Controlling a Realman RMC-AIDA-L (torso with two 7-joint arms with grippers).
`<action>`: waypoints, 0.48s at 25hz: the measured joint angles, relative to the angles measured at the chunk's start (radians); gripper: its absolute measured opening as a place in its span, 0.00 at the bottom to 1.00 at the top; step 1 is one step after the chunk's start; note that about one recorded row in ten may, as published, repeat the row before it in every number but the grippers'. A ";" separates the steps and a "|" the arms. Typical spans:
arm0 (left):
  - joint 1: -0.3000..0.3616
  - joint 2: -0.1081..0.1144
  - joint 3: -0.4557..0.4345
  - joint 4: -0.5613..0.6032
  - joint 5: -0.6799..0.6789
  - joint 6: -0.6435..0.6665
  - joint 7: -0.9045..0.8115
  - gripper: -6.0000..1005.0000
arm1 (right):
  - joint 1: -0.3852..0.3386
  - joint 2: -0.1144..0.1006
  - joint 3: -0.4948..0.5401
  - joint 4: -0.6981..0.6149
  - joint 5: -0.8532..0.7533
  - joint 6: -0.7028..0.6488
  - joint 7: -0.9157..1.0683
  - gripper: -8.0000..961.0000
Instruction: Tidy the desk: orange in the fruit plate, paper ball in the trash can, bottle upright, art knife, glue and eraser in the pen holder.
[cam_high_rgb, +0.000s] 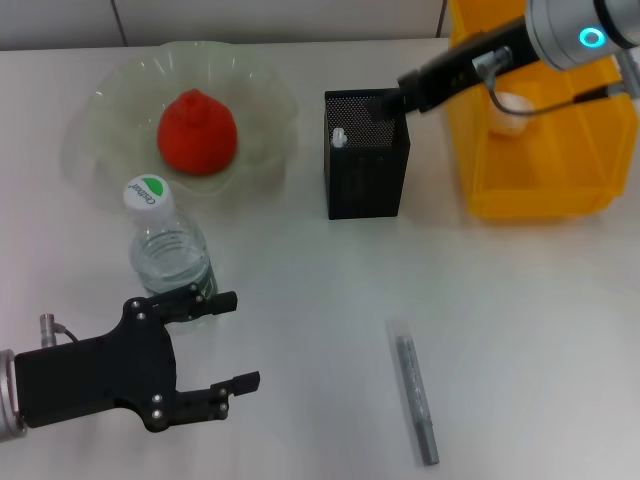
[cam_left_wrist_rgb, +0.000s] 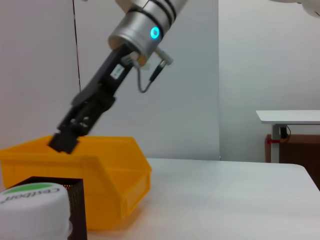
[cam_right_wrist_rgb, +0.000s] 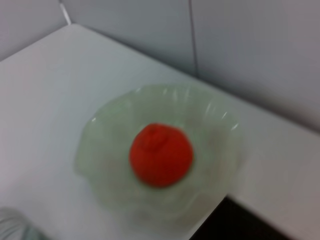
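Over pen holder (cam_high_rgb: 366, 153) right gripper (cam_high_rgb: 385, 103), grip unclear; left gripper (cam_high_rgb: 222, 342) open near bottle (cam_high_rgb: 168, 255); light, slippery, grasp mid-body

Right hand (cam_high_rgb: 385, 103) tip over pen holder (cam_high_rgb: 366, 160) — grip unreadable.

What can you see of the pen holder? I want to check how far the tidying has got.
The pen holder is a tall square cup of black metal mesh, standing upright on the white desk between the fruit plate and the yellow trash can, apart from both. A small white-tipped item shows inside by its left wall. The right gripper hangs over its open top; whether they touch is unclear. In the left wrist view only one mesh corner shows.
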 joint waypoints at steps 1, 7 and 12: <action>0.000 0.000 0.000 0.000 0.000 0.000 0.000 0.79 | -0.009 0.000 -0.019 -0.051 -0.010 -0.093 0.054 0.52; -0.002 0.003 -0.003 0.002 0.011 -0.001 -0.007 0.79 | -0.067 0.009 -0.209 -0.172 -0.129 -0.219 0.194 0.71; -0.003 0.004 -0.003 0.004 0.012 0.000 -0.009 0.79 | -0.097 0.017 -0.366 -0.199 -0.202 -0.270 0.287 0.71</action>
